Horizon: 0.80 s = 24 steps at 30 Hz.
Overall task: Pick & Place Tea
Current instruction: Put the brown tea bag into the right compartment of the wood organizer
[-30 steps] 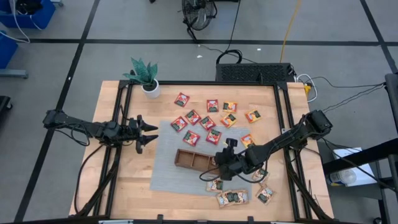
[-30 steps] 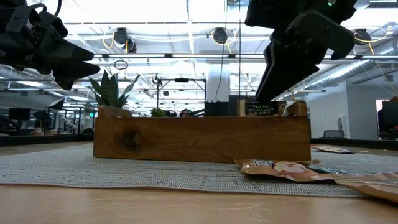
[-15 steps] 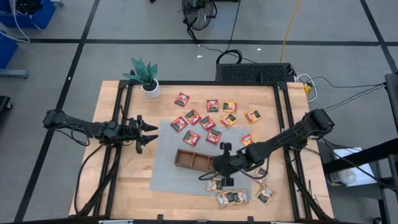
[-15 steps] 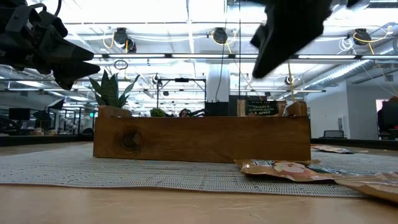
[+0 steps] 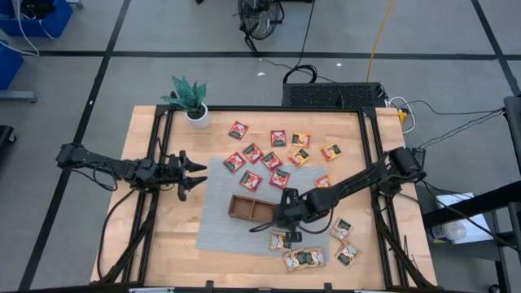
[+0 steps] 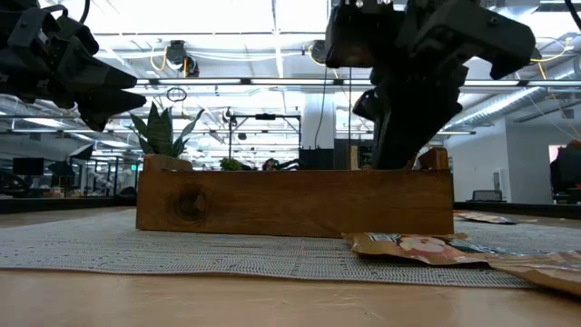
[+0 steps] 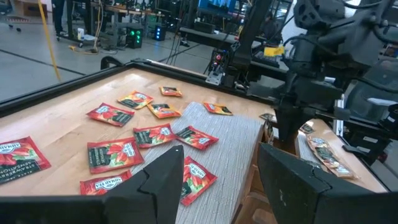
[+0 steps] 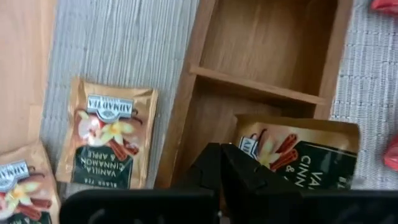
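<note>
The right gripper (image 8: pixel 221 163) has its two dark fingers pressed together with nothing between them. It hangs over the end compartment of the wooden tray (image 8: pixel 186 106), the one nearest the right arm. A green and tan tea sachet (image 8: pixel 298 155) lies just beyond the fingertips in that compartment, tilted against the tray's side wall. A second sachet of the same kind (image 8: pixel 107 142) lies flat on the grey mat (image 8: pixel 118 43) just beside the tray's outer wall.

From above, the right gripper (image 5: pixel 286 213) sits over the tray's (image 5: pixel 244 208) right end, its arm stretching back toward the table's right edge. More green sachets (image 5: pixel 308 257) are scattered on the table in front of the tray. Red sachets (image 5: pixel 251 180) lie behind the tray, some on the mat and some on bare wood, with orange-yellow sachets (image 5: pixel 301 140) to their right.

The left gripper (image 5: pixel 194 173) waits near the mat's left edge, above the table, its fingers (image 7: pixel 163 179) spread apart and holding nothing. A potted plant (image 5: pixel 190 99) stands at the table's far left corner.
</note>
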Each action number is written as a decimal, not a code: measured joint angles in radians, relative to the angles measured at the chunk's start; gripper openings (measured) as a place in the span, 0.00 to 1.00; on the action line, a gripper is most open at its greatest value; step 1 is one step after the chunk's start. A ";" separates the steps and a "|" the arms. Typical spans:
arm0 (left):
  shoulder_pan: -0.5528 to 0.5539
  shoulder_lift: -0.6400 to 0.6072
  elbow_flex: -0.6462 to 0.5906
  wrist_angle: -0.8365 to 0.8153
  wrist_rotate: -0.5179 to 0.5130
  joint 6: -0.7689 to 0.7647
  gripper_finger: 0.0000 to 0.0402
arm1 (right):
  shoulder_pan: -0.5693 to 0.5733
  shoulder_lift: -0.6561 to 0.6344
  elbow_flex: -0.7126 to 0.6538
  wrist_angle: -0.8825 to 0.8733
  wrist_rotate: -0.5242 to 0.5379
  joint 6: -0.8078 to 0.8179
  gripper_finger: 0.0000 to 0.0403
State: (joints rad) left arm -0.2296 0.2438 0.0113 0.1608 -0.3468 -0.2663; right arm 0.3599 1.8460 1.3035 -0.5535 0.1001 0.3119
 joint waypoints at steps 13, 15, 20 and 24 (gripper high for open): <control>0.000 0.000 0.000 0.000 0.000 0.000 0.51 | -0.006 0.233 0.290 -0.340 -0.041 -0.099 0.00; 0.000 0.000 0.000 0.000 0.000 0.000 0.51 | -0.006 0.245 0.291 -0.341 -0.061 -0.099 0.00; 0.000 0.000 0.000 -0.001 0.000 0.000 0.51 | -0.007 0.256 0.293 -0.364 -0.050 -0.111 0.00; 0.000 0.000 0.000 0.000 0.000 0.000 0.51 | -0.006 0.257 0.293 -0.402 0.027 -0.117 0.00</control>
State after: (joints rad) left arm -0.2296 0.2438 0.0113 0.1604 -0.3470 -0.2662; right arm 0.3534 2.1033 1.5967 -0.9555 0.1275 0.1944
